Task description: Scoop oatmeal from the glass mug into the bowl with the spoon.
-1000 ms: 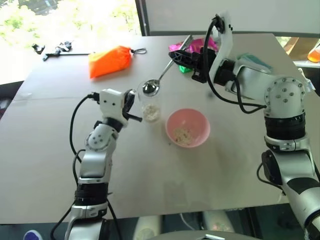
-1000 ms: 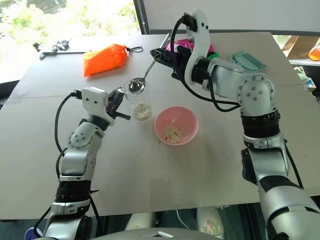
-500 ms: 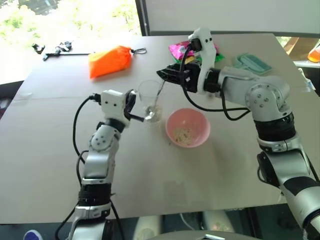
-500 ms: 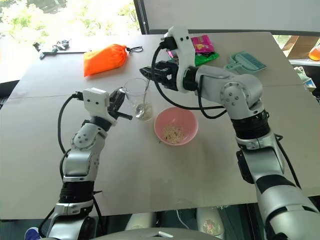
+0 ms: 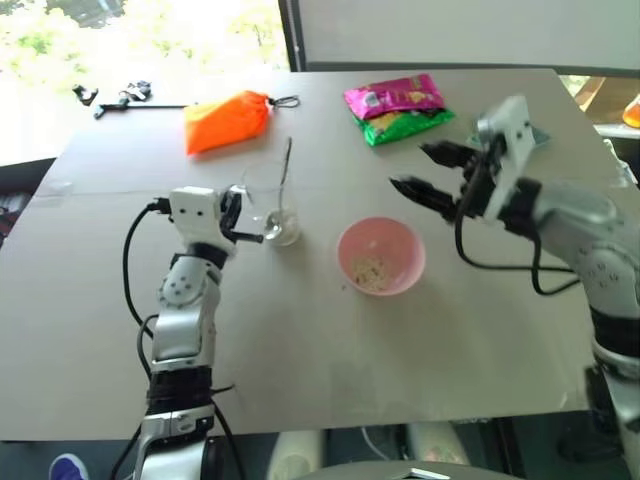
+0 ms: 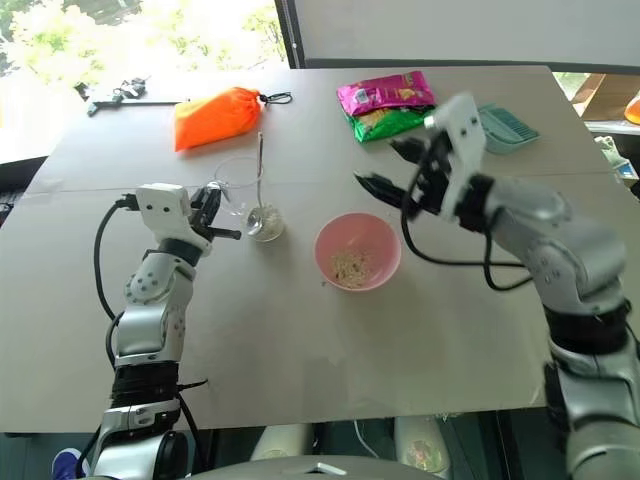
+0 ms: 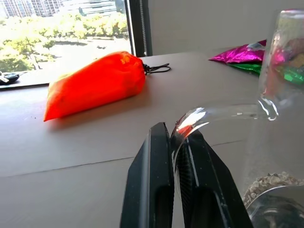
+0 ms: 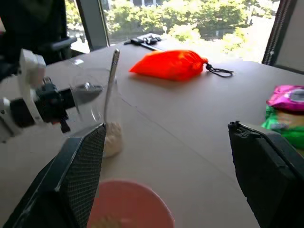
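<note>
Two tools share the bench [image 5: 300,340]: the left tool [image 5: 232,213], clamped tight on the handle of the glass mug [image 5: 270,205], steadies it, presumably for scooping. The spoon [image 5: 284,180] stands propped inside the mug, bowl down in the oatmeal [image 7: 268,183]. The right tool [image 5: 428,170] hovers empty, fingers spread wide, just beyond the bowl [image 5: 380,256], which already holds some oats. An orange pouch [image 5: 226,120], snack packets [image 5: 398,103] and a teal brush [image 6: 505,125] lie further back, well apart and blocking nothing.
</note>
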{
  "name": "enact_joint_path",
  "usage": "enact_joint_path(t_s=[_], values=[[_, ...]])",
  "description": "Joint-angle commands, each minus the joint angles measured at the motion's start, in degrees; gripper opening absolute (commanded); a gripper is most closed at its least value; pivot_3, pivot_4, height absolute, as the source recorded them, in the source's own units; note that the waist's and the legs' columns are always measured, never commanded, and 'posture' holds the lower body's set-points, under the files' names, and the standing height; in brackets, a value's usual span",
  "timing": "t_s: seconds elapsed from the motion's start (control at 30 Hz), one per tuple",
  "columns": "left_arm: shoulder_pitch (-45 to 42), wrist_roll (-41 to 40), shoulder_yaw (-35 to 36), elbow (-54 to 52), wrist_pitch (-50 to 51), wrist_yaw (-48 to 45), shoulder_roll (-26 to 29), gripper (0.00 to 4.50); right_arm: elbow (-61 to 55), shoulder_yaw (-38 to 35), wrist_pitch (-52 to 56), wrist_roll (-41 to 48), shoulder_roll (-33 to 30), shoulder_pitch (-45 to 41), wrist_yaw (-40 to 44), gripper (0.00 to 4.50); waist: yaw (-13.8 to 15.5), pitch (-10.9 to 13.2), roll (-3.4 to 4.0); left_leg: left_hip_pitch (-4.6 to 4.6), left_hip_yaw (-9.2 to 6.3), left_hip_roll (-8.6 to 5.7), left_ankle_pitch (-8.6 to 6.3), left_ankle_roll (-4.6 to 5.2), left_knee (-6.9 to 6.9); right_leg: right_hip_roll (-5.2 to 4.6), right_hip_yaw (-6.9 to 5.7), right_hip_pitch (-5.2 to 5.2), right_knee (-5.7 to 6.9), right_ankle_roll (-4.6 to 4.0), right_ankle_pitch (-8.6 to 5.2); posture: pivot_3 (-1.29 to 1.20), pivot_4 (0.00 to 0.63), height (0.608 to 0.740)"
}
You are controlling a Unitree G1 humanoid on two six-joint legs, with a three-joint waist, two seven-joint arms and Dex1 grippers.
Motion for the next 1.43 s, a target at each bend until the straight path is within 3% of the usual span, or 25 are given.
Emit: enact_joint_path(t_s=[0.03,0.17,0.2,0.5,0.73,0.93,1.17,1.43], values=[[0.88,-0.32,3.11,-1.64,-3.17,1.93,0.83,0.00,-5.99,-3.02,-6.87,-2.85,-0.29,9.51,2.70,4.13,-0.38,0.00,0.00,0.01,0.06,0.02,0.00,0.00,0.00,0.00,0.04,0.00,0.01,0.00,0.00,0.00,0.150,0.740],[1.87,-0.86,3.32,-1.10,-3.82,1.21,1.19,0.00,-7.00,-5.69,-10.39,-5.89,0.23,18.67,1.79,4.13,-0.39,-0.03,-0.05,0.12,0.10,0.01,0.00,0.00,0.03,0.00,0.11,0.05,0.11,0.01,0.01,0.00,0.150,0.740],[1.92,-1.74,3.32,-1.06,-3.69,0.51,1.07,0.76,-6.64,-5.87,-11.54,-6.92,0.35,20.12,1.87,4.19,-0.30,-0.04,-0.07,0.16,0.07,0.02,0.00,0.00,0.05,0.01,0.09,0.07,0.10,0.01,0.01,0.00,0.150,0.740],[6.75,-6.81,3.97,-9.19,2.57,-1.20,1.05,4.44,-2.87,-6.57,-21.24,-13.54,0.53,26.54,4.93,4.19,-0.10,-0.04,-0.06,0.25,0.09,0.02,0.00,-0.01,0.04,0.01,0.12,0.11,0.09,0.01,0.00,0.00,0.150,0.740],[19.02,-15.36,8.63,-21.86,10.93,-6.15,5.65,4.44,-0.07,-12.06,-25.85,-12.79,-1.46,31.83,10.89,4.19,0.12,-0.04,-0.06,0.27,0.14,0.05,0.00,0.00,-0.07,0.01,0.17,0.12,-0.01,0.01,0.00,0.00,0.150,0.740],[27.53,-18.51,12.09,-25.91,13.64,-8.45,7.78,4.44,3.16,-14.24,-27.54,-13.24,-2.04,33.77,13.18,4.19,0.81,-0.05,-0.04,0.37,0.14,0.08,0.00,0.00,-0.06,0.03,0.19,0.18,0.02,0.01,0.00,0.00,0.150,0.740],[41.66,-28.71,17.81,-34.13,17.86,-16.03,10.15,4.44,1.87,-21.00,-30.79,-11.01,-4.51,41.64,19.73,4.19,0.98,-0.05,-0.04,0.38,0.18,0.08,-0.01,0.01,-0.18,0.00,0.19,0.28,-0.18,0.00,0.00,0.00,0.150,0.740],[44.33,-31.24,22.21,-31.70,18.05,-18.85,12.66,4.44,3.56,-27.04,-31.40,-8.76,-5.88,46.04,24.55,4.19,1.07,-0.04,-0.05,1.37,0.33,0.10,-0.17,0.29,-0.49,-0.01,0.30,1.13,-0.23,-0.02,-0.01,0.00,0.150,0.740]])
